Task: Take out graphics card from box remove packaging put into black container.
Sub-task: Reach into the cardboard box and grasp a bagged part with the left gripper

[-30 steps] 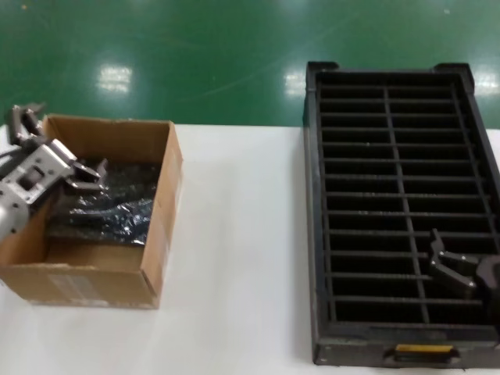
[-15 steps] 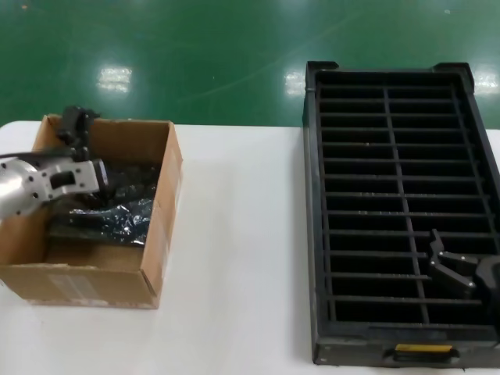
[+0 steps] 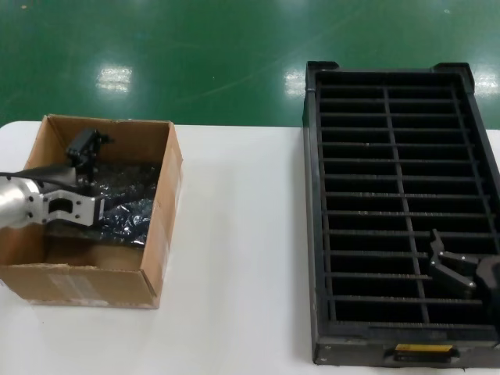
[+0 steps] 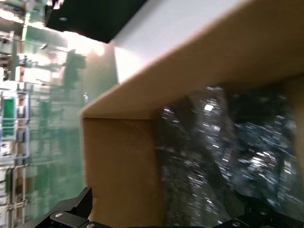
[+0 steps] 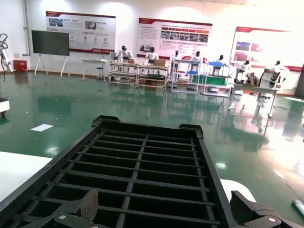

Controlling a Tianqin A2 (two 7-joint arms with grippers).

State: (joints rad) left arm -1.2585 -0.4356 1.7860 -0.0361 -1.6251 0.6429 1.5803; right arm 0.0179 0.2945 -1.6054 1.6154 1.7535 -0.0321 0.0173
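Observation:
The brown cardboard box (image 3: 160, 234) stands at the table's left with its top open. The crinkled silver-grey packaging (image 3: 129, 207) lies inside it, and the graphics card itself is hidden. My left gripper (image 3: 92, 181) reaches into the box from the left, open. One of its fingers (image 3: 84, 144) is near the far wall and the other is over the bag. In the left wrist view the packaging (image 4: 213, 152) fills the space beside the box wall (image 4: 123, 171), between the spread jaws of my left gripper (image 4: 164, 219). My right gripper (image 3: 449, 266) hovers open over the black container (image 3: 311, 234).
The black container, with its slotted interior (image 5: 142, 161), takes up the table's right side, its yellow label (image 3: 422, 349) at the near end. White table (image 3: 242, 258) lies between box and tray. Green floor lies beyond the far edge.
My left gripper has swung from the box's left rim into the box and come down over the bag. The right arm has not moved.

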